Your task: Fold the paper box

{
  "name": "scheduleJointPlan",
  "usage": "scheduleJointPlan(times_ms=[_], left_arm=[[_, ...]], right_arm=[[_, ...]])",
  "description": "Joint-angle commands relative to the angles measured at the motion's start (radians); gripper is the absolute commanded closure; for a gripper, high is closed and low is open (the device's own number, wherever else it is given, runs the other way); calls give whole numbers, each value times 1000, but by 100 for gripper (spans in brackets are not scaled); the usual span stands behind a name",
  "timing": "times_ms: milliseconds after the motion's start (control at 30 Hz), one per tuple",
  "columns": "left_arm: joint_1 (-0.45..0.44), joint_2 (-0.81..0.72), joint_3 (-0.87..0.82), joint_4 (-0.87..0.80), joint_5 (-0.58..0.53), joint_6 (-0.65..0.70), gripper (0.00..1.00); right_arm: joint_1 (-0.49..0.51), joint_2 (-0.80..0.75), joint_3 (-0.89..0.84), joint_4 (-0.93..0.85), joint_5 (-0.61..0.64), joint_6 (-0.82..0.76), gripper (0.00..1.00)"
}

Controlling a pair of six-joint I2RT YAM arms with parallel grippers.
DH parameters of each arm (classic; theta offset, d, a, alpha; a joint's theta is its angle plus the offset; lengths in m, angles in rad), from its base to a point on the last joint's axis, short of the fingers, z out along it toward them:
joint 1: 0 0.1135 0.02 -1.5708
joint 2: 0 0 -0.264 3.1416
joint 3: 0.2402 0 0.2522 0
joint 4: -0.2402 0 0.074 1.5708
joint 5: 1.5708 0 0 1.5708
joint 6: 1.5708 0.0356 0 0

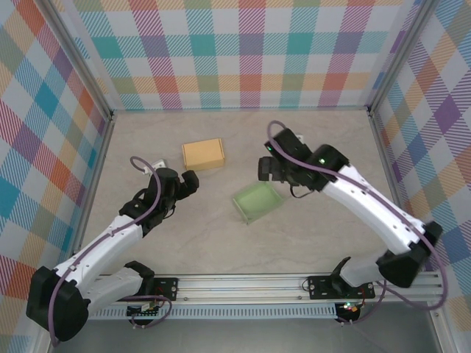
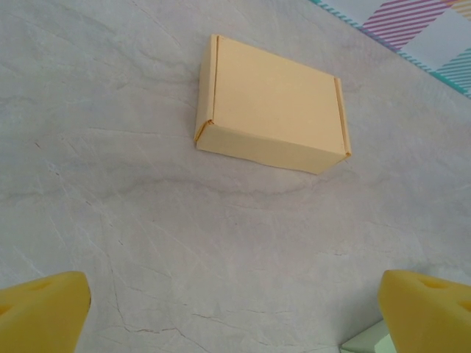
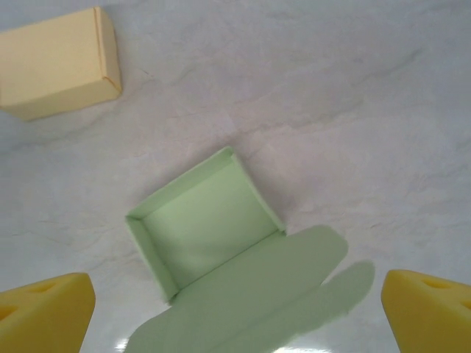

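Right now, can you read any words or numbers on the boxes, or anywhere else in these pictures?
No words, numbers or signs can be read anywhere.
Yellow box: plain, no print.
Green box: plain, no print.
Walls: coloured checks, no writing.
Small board by the left arm's base: too small to read.

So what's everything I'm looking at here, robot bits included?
closed paper box: 1, pale yellow, far middle of table
open paper box: 1, light green, lid flap unfolded, right of centre
table: 1, beige marbled
walls: 3, multicoloured checks, around the table
left arm, right arm: white with black joints, near edge
left gripper: 1, yellow fingers, open, empty, facing closed box
right gripper: 1, yellow fingers, open, empty, above green box
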Motion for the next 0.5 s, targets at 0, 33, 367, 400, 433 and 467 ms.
scheduleJointPlan(times_ms=[0, 33, 367, 400, 433, 467], left_arm=[[15, 10, 23, 38, 6, 39, 0], [15, 15, 24, 41, 5, 44, 0], [15, 48, 38, 48, 32, 75, 0], [15, 43, 35, 47, 34, 74, 0], [15, 38, 31, 46, 34, 73, 0], [15, 32, 25, 46, 31, 72, 0]], right_arm=[[2, -112, -143, 91, -106, 238, 0], [3, -151, -191, 112, -123, 275, 0], [-17, -191, -430, 337, -295, 422, 0], [-25, -175, -426, 328, -295, 417, 0], [-33, -161, -426, 320, -299, 413, 0], [-45, -147, -431, 320, -312, 410, 0]])
